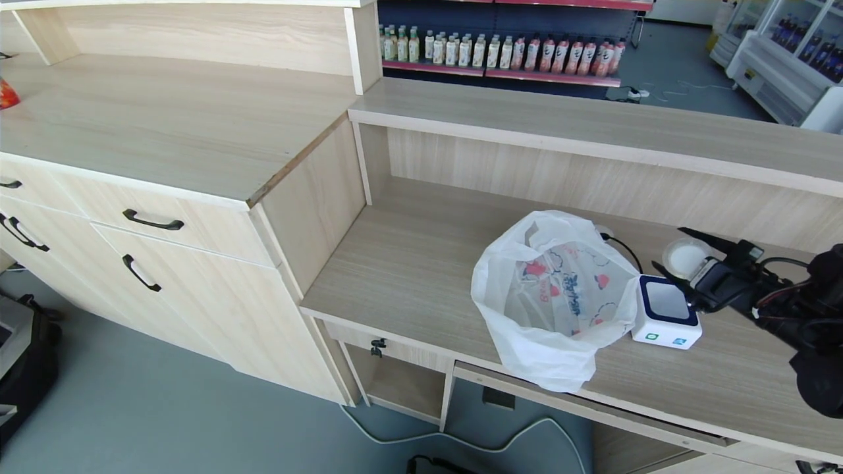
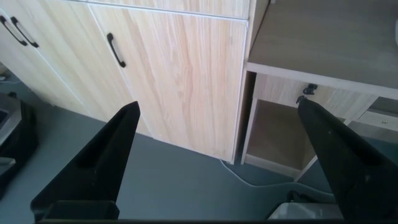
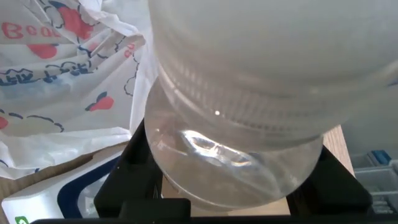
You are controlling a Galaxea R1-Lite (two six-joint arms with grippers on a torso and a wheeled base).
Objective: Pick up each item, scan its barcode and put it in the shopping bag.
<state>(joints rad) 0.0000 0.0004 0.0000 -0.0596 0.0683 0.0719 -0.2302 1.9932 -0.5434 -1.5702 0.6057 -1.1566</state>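
A white plastic shopping bag (image 1: 553, 296) with a red and blue print stands open on the lower counter (image 1: 408, 263). Just right of it sits the barcode scanner (image 1: 666, 319), a white box with a dark blue rimmed top. My right gripper (image 1: 681, 253) is shut on a clear round container with a white lid (image 1: 685, 258), held just behind and right of the scanner. Up close, the container (image 3: 236, 124) sits between the dark fingers (image 3: 127, 180), with the bag (image 3: 62, 68) and scanner (image 3: 56, 199) beside it. My left gripper (image 2: 217, 106) hangs open above the floor, facing the cabinet doors.
A taller counter (image 1: 164, 125) with drawers and black handles stands to the left, with an orange item (image 1: 6, 95) at its far edge. A raised ledge (image 1: 593, 131) backs the lower counter. A black cable (image 1: 622, 247) runs behind the bag. Shelves of bottles (image 1: 500, 52) stand beyond.
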